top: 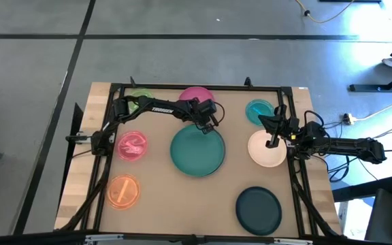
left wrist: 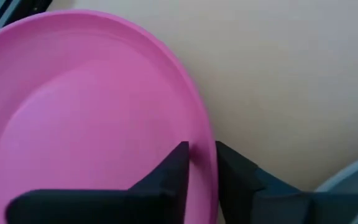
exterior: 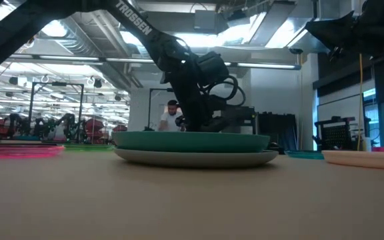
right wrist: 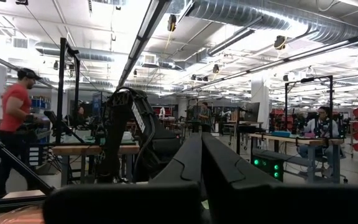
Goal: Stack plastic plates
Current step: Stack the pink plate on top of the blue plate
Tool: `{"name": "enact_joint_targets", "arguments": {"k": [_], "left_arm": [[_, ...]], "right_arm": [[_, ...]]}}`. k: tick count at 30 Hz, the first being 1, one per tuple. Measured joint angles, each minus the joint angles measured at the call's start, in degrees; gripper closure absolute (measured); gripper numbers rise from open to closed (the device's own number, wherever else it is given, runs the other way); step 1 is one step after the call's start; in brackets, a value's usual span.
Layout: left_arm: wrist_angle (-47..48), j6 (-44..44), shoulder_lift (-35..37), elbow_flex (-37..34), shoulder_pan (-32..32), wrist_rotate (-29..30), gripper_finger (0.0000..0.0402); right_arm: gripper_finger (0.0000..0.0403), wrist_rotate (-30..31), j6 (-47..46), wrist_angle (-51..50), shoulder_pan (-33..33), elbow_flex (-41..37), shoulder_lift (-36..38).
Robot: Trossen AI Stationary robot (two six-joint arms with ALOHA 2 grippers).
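Observation:
My left gripper (top: 206, 117) reaches across the table to the magenta plate (top: 194, 95) near the far edge and is shut on its rim. A teal-green plate (top: 197, 151) lies at the table's middle on top of a grey plate (exterior: 199, 159). My right gripper (top: 272, 133) is shut and empty, raised above the cream plate (top: 267, 150) at the right. The small translucent plates lie flat on the table: green (top: 140, 99), pink (top: 132, 145), orange (top: 122, 191) and teal (top: 258, 111). A dark teal plate (top: 258, 209) sits near the near edge. My left gripper (left wrist: 202, 171) has the magenta plate's near rim (left wrist: 205, 146) pinched between its two fingers, one finger (left wrist: 169, 171) inside the dish and one (left wrist: 238, 174) outside it. The fingers come from above, slanting toward the far edge. Whether the plate is lifted, I cannot tell.
A black frame (top: 182, 87) runs around the work area. The grey and teal-green stack sits just on the near side of my left gripper. Bare tabletop (top: 182, 204) lies between the orange and dark teal plates. People stand at benches in the room beyond the table.

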State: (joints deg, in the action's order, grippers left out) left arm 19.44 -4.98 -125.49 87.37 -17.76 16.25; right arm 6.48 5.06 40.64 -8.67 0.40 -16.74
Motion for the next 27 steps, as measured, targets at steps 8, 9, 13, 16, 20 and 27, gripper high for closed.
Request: {"name": "enact_joint_targets", "arguments": {"k": [8,9,13,16,20,27], "left_arm": [[-0.2,4.4,0.1,0.0,0.6,0.8,0.0391],[-0.2,4.6,0.1,0.0,0.6,1.3,0.0391],[-0.1,6.4,0.1,0.0,1.3,3.6,0.0389],[0.5,6.9,0.1,0.9,2.1,5.2,0.0389],[0.3,8.4,0.1,2.4,3.6,6.7,0.0389],[1.8,8.7,1.5,4.6,6.3,8.4,0.0388]], "right_arm": [[0.0400,0.0,1.0,0.0,0.0,0.0,0.0],[0.0400,0.0,1.2,0.0,0.0,0.0,0.0],[0.0400,0.0,1.3,-0.1,0.0,0.0,0.0],[0.0400,0.0,1.3,-0.1,0.0,0.0,0.0],[0.0400,0.0,1.3,-0.1,0.0,0.0,0.0],[0.0400,0.0,1.2,-0.1,0.0,0.0,0.0]]}}
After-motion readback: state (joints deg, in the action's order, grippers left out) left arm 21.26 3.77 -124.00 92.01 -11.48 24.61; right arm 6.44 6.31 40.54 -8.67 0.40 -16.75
